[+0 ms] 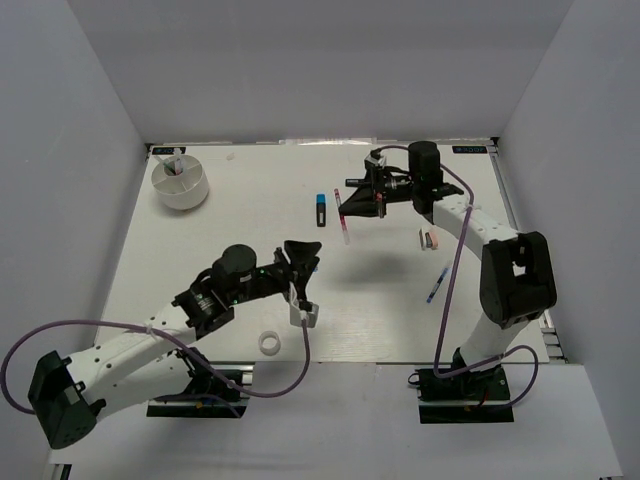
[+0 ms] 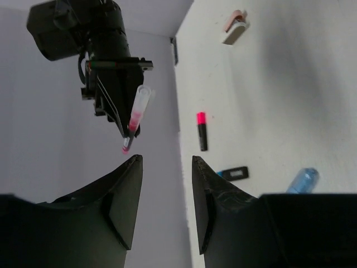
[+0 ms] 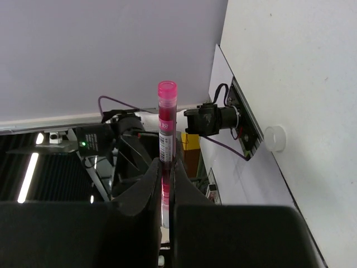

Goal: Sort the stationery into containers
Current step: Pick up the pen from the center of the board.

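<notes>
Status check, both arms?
Left gripper open, empty. Right gripper shut on pink tube, held above table. White tub far left; nothing seen blocking the way.

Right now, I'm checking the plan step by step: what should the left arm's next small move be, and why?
Probably ease the left gripper forward until its open jaws straddle the pink tube. The right gripper holds that tube aloft, ahead of the jaws, not yet between them.
</notes>
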Robot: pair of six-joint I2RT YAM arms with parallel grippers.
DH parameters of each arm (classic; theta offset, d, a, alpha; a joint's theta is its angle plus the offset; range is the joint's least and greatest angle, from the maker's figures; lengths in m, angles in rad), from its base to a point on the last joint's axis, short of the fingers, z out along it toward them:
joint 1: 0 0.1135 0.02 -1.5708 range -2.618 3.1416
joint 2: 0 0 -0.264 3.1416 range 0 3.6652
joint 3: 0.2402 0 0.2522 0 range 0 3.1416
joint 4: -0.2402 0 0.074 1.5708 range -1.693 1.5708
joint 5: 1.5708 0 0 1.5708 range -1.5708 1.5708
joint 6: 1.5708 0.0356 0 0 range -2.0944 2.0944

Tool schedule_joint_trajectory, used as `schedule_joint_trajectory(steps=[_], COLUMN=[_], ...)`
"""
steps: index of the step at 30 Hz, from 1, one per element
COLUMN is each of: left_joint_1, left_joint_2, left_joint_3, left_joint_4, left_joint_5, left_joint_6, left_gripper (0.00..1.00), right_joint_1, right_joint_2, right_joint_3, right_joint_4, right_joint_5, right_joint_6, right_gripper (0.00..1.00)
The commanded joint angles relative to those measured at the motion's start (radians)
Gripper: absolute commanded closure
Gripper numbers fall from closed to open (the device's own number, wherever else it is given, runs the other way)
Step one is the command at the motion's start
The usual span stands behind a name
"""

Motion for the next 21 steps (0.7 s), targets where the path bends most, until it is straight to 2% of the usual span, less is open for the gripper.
schedule_joint_trajectory(steps=[1, 4, 7, 16, 21], left_joint_1=[-0.078, -0.146, -0.186, -0.239, -0.248], left_joint_2=[0.026, 0.065, 0.088, 0.145, 0.169], left_joint_3=[0.027, 0.024, -0.004, 0.027, 0.073], left_joint_4=[0.14, 0.213, 0.273, 0.258, 0.177], left_joint_5=[-0.12, -0.174, -0.19, -0.242, -0.249], left_joint_6=[0.149, 0.136, 0.159, 0.178, 0.169], left_gripper=[0.49, 0.5, 0.49, 0.46, 0.46], right_joint_1=[-0.021, -0.023, -0.029, -0.049, -0.059], right_joint_2=[-0.068, -0.085, -0.102, -0.118, -0.133], right_joint_3=[-0.015, -0.023, -0.034, -0.057, -0.022], right_joint_4=[0.012, -0.081, -0.1, -0.21, -0.302], right_joint_5=[-0.001, 0.044, 0.054, 0.105, 0.163], right_joint_6=[0.062, 0.091, 0.08, 0.072, 0.026], right_gripper=[1.0, 1.0, 1.0, 1.0, 1.0])
